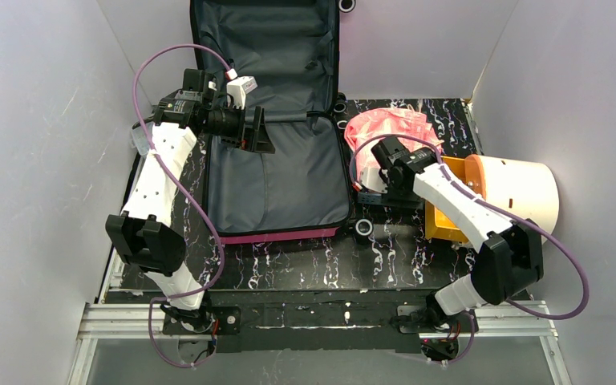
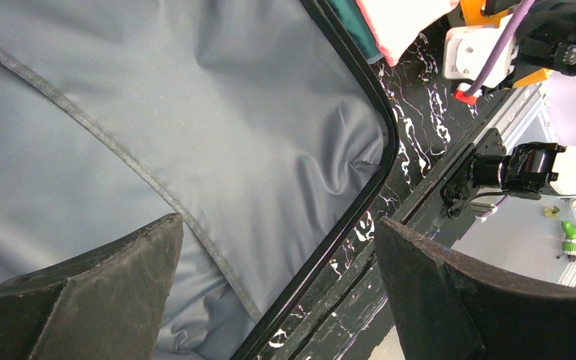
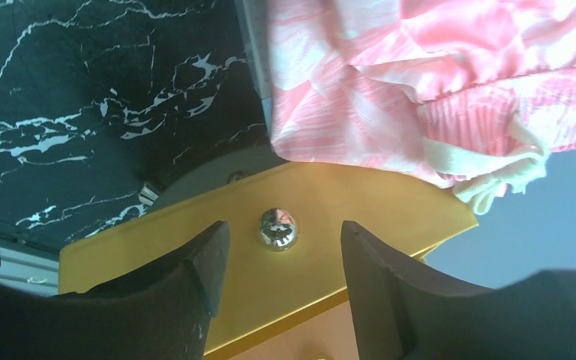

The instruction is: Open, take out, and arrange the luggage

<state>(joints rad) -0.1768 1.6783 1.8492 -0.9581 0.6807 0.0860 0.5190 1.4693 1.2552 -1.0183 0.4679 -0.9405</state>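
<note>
A black surface (image 1: 289, 269) with white streaks sits between white walls. The luggage (image 1: 281, 180) lies open on the left part, with its lid up at the back so the grey lining shows. The left hand (image 2: 277, 225) hangs over the lining, fingers wide apart and empty, likely looking for things to lift out. A pink cloth (image 1: 397, 128) lies just right of the luggage. The right hand (image 3: 283, 229), fingers apart and empty too, hovers beside it over the knobbed front of a yellow drawer (image 3: 390, 225).

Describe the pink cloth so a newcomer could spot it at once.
Find the open suitcase mid-table. Just right of it, in a basket on the black marbled top, lies a crumpled cloth. It alone is soft and pink-and-white patterned, unlike the rigid cream cylinder nearby.
</note>
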